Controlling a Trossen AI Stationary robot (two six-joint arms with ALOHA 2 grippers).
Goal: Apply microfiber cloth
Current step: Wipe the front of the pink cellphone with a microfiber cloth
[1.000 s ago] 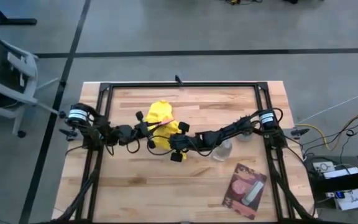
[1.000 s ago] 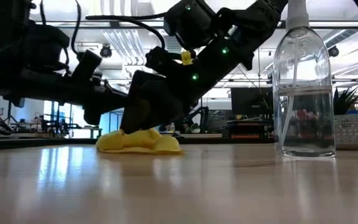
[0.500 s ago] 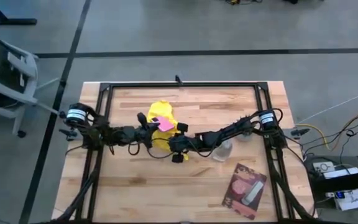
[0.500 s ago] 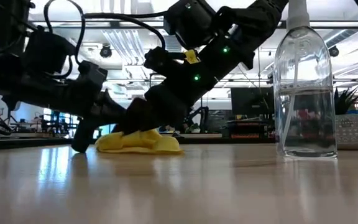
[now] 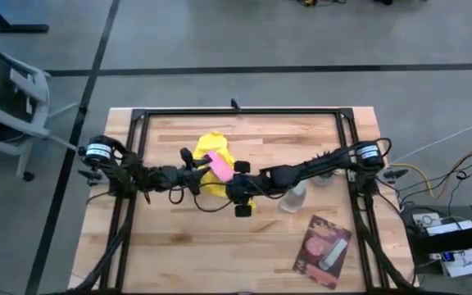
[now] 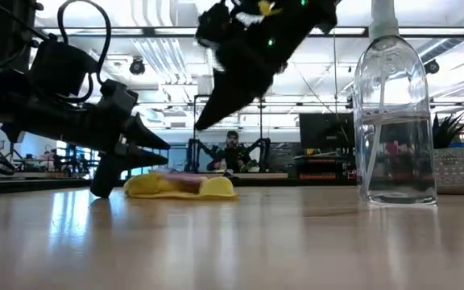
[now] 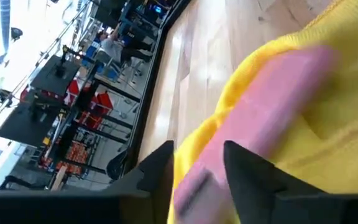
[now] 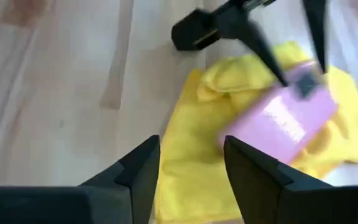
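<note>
1. Microfiber cloth (image 5: 211,168) lies bunched on the wooden surface (image 5: 179,246), near its middle, with a flat pink block (image 5: 218,165) on top of it.
2. Your left hand (image 5: 197,174) is low at the cloth's edge. Its fingers are spread a little, and the left wrist view shows the end of the pink block between them. I cannot tell whether they press on it.
3. Your right hand (image 8: 188,165) hovers over the cloth with its fingers parted and nothing between them. In the low view it is clearly above the cloth, not touching.
4. I judge the cloth to be light, soft and limp, so it will fold and drag, not slide as one piece. You should pinch a raised fold near the edge, away from the pink block.
5. The pink block looks stiff and may slip off when the cloth moves.
6. A clear spray bottle (image 6: 395,113) stands upright near the right arm, well apart from the cloth. It holds clear liquid to about the middle.
7. A pink-and-dark packet (image 5: 324,248) lies flat near the surface's corner, away from both hands.
</note>
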